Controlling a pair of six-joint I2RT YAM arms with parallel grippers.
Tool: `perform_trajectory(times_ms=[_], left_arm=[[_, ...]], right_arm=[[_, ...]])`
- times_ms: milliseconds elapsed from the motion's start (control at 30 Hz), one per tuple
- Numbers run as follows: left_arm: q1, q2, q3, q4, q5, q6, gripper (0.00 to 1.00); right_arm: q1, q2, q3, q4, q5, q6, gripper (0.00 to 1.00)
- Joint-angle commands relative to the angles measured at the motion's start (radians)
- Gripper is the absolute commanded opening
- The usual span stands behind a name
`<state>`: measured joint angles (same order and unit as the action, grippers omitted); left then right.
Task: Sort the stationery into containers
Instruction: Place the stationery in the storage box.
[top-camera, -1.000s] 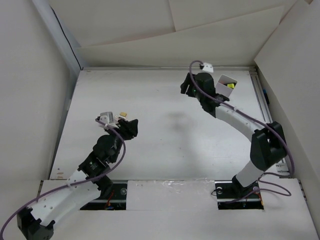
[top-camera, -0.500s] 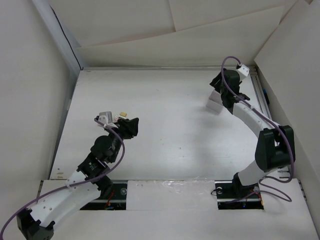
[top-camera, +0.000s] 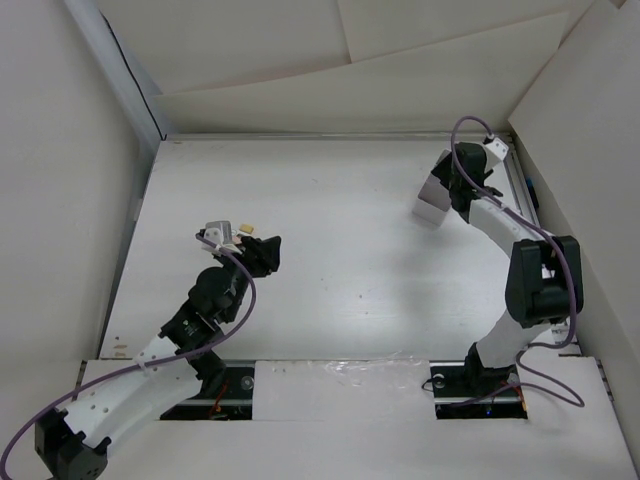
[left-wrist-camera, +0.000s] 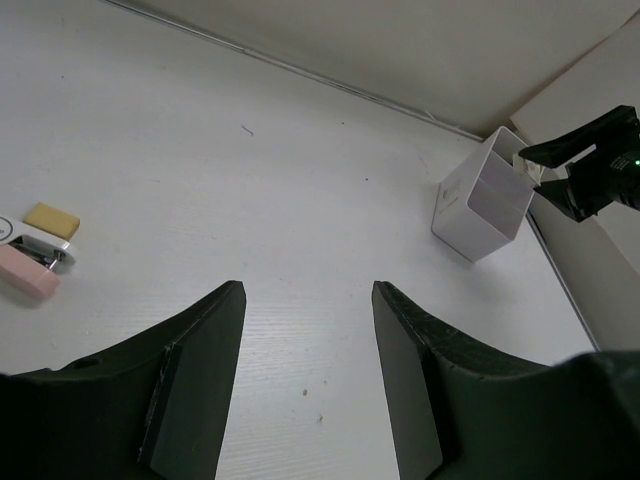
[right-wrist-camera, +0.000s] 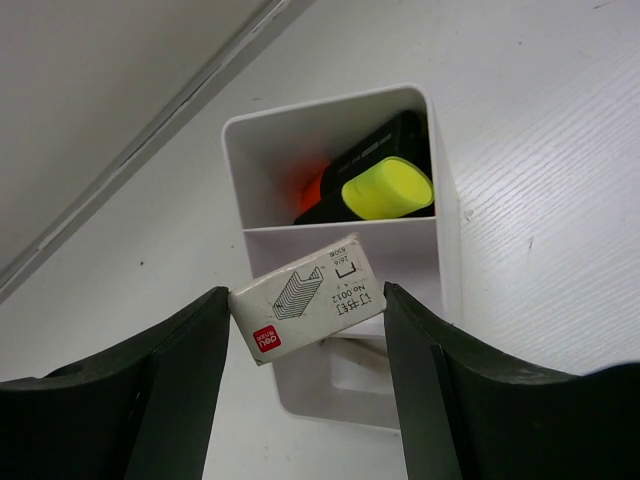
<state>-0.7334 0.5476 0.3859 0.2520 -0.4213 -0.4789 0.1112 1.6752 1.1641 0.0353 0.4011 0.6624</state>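
Since the frame a second earlier, the right arm (top-camera: 497, 222) was swung from the left of the container (right-wrist-camera: 447, 250) over to its right side. The yellow cap that had been seen from above was now covered by the wrist.

One container was counted, white and upright at the far right of the desk (left-wrist-camera: 250, 180). Three compartments were shown in the right wrist view. Two markers were seen in its end compartment: one yellow-capped marker (right-wrist-camera: 388, 190) with a black body, and one orange marker (right-wrist-camera: 311, 188) beside it, deeper in.

One box of staples (right-wrist-camera: 312, 300) was pinched, tilted, between the fingers of the right hand (right-wrist-camera: 307, 292). It was held over the divider farther from the markers, so the middle compartment was partly hidden. Whether the box touched the container could not be told.

The left hand (left-wrist-camera: 307, 295) was spread wide with nothing between its fingers, low over the desk and well apart from the container. To its left, one yellow eraser (left-wrist-camera: 52, 220) and one pink stapler (left-wrist-camera: 30, 268) were laid just beside each other on the desk.
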Motion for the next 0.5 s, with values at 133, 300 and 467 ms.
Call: perform_trajectory(times_ms=[133,300,467], left_arm=[[-0.003,0.003,0.025,0.053,-0.016,0.013,0.50],[-0.003,0.003,0.016,0.053,-0.019,0.013,0.50],[-0.003,0.015,0.025,0.053,0.001,0.013,0.50]], right_arm=[[-0.019,0.032,0.048,0.061,-0.008,0.013,0.67],[-0.019,0.032,0.048,0.061,-0.008,0.013,0.81],[-0.028,0.018,0.045,0.061,-0.018,0.013,0.90]])
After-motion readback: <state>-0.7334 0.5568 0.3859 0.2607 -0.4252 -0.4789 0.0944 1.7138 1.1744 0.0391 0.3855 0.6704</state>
